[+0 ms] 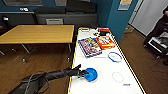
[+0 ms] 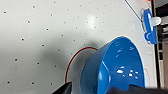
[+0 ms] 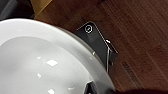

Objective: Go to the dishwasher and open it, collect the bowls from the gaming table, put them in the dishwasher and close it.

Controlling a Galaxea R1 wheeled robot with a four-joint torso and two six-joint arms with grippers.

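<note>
Head view: left arm reaches in over the near edge of the white table [image 1: 105,80]. Left claw [image 1: 83,73] is at the rim of the blue bowl [image 1: 90,74], which sits on the table top near its left edge. Left wrist view shows the same bowl [image 2: 117,67] close up, tilted, over a red ring [image 2: 75,53] drawn on the speckled surface — whether the claw is pinching the rim or spread, I cannot tell.

Farther along the table: a blue ring drawn on the surface, well apart from the blue bowl, and two game boxes [image 1: 96,45] side by side beyond it.

Right wrist view: a white bowl [image 3: 42,62] looms large over the wood floor [image 3: 140,30] — right claw's state cannot be told either.

Wooden table [image 1: 37,33] stands to the left, apart.
</note>
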